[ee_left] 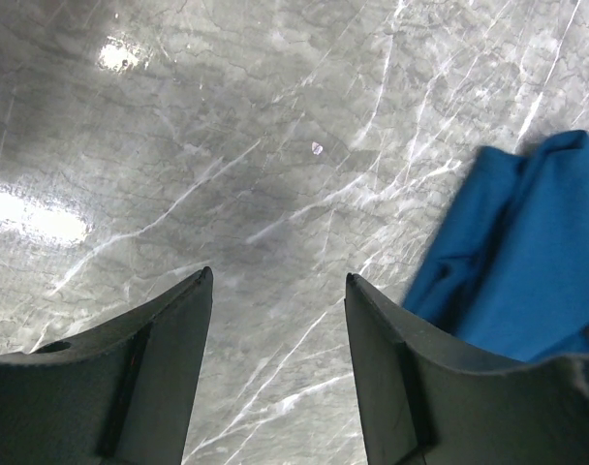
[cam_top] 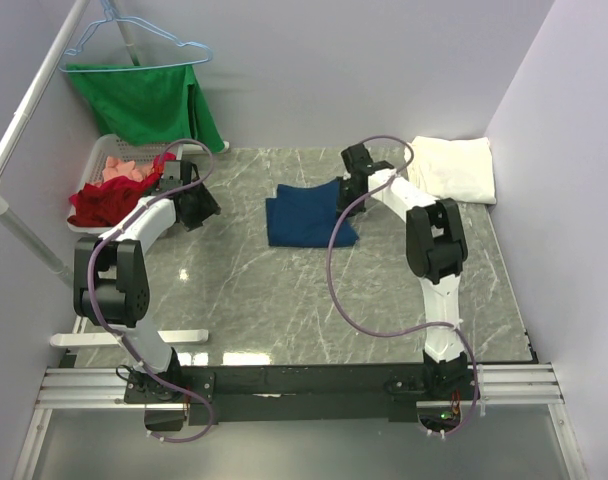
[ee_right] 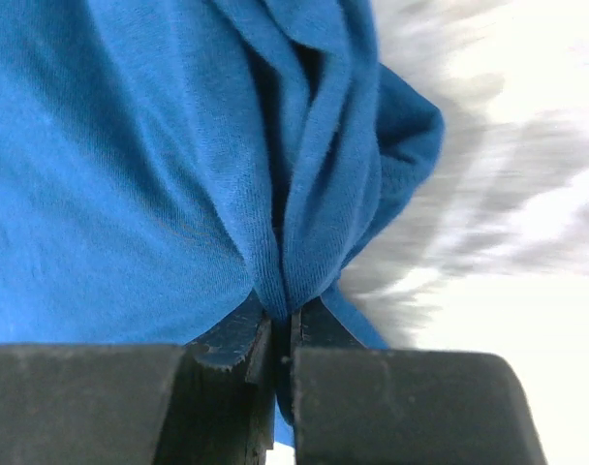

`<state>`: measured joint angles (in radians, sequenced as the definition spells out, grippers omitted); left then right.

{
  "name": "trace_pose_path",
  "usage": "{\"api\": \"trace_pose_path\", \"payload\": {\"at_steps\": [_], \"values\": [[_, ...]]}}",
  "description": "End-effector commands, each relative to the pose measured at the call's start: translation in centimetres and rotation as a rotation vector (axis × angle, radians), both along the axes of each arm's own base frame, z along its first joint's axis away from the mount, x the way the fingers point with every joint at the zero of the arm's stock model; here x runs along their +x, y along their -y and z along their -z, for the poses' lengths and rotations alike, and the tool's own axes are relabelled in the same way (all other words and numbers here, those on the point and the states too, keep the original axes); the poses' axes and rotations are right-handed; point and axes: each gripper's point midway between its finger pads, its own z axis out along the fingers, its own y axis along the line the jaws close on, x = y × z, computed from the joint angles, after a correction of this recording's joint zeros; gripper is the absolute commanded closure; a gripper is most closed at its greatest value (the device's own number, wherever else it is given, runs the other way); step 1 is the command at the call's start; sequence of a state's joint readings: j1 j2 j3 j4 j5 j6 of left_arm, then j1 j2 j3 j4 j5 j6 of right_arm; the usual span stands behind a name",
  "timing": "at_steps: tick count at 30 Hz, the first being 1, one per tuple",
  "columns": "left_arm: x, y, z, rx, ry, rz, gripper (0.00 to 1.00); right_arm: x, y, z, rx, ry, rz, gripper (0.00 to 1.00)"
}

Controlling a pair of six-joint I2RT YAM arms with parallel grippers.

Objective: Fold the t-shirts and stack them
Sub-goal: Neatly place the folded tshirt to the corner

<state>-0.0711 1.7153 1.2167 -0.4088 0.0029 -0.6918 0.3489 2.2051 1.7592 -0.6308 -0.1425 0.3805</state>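
**Right end effector (ee_right: 283, 325) clamped on the blue shirt (ee_right: 130, 145); left one stood open**

The blue shirt lay in a loose, partly folded heap near the middle of the worktop (cam_top: 284, 300), a little toward the far side. The right arm reached over it from the right. In the wrist view its two fingers were pressed together on a raised pleat of blue cloth, with the fabric bunched into a ridge running up from the fingertips. The worktop behind the shirt was washed out and blurred in that view, so whether the pinched fold had left the surface could not be told.

The left end effector (ee_left: 278, 281) hung above bare grey marbled worktop to the left of the shirt. Its fingers were apart with nothing between them. The nearest edge of the blue cloth showed just beyond the right finger (ee_left: 420, 387), apart from it.

The white shirt (cam_top: 454, 167) lay folded flat in the far right corner of the worktop, well apart from the blue one.

At the far left stood a white basket (cam_top: 102, 150) holding red and pink clothes (cam_top: 104, 200). Above it a green cloth (cam_top: 149, 100) hung from a light blue hanger (cam_top: 134, 40) on a white rail.
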Motion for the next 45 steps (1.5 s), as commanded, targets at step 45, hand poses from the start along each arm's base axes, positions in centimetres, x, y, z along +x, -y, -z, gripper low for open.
{"api": "trace_pose_path", "payload": {"at_steps": [45], "values": [[6.7, 2.5, -0.5, -0.051, 0.021, 0.046, 0.37, 13.6, 36.6, -17.7, -0.754, 0.55, 0.924, 1.0]]}}
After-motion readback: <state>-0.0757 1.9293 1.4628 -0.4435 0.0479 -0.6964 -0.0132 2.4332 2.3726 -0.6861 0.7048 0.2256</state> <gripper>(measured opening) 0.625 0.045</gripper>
